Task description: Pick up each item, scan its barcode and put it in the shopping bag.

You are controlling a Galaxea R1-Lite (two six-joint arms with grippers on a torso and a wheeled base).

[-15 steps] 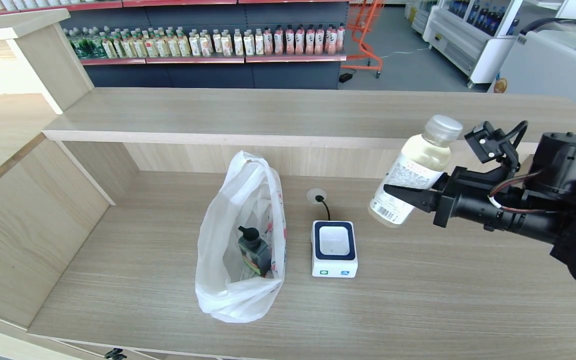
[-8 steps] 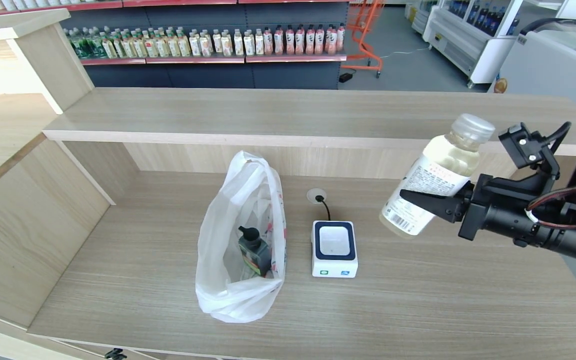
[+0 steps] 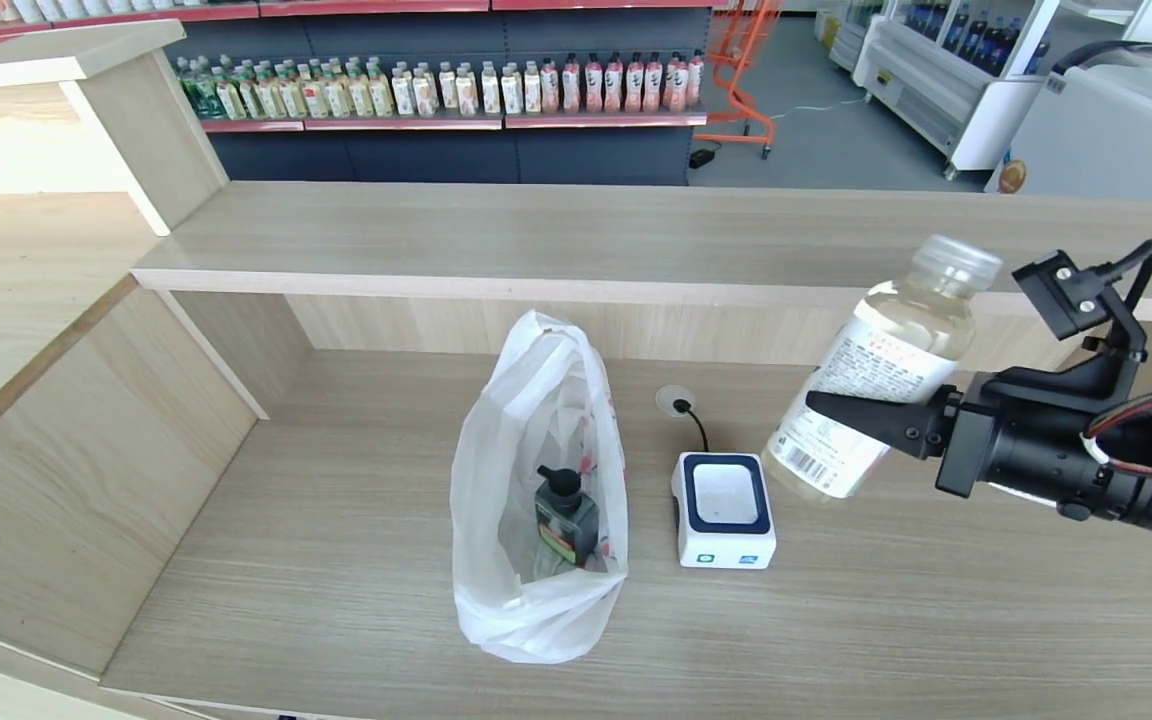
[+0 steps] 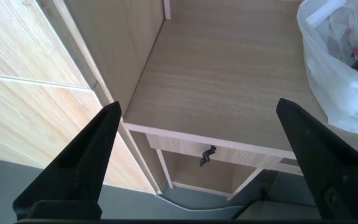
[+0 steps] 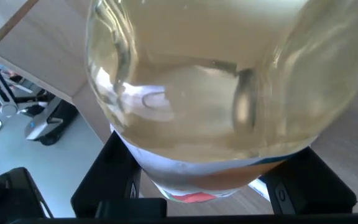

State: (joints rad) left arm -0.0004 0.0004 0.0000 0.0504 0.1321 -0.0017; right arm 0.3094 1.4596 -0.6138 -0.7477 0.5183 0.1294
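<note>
Camera panned; bottle point(image 3: 886, 350) sits closer to scanner point(image 3: 724, 495), right of centre. Right gripper point(image 3: 821, 412) clamps the bottle; left gripper point(image 4: 199, 107) gapes wide.

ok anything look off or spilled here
Nothing stands out. The right hand holds the drink bottle tilted, cap on, above the counter beside the scanner; the bag stands open with a dark bottle inside.

Nothing legible. Bottle point(image 3: 894, 345) label has a barcode point(image 3: 814, 463) near the base plus fine print, too small to read. Scanner point(image 3: 724, 500) front shows two tiny icons, unreadable.
</note>
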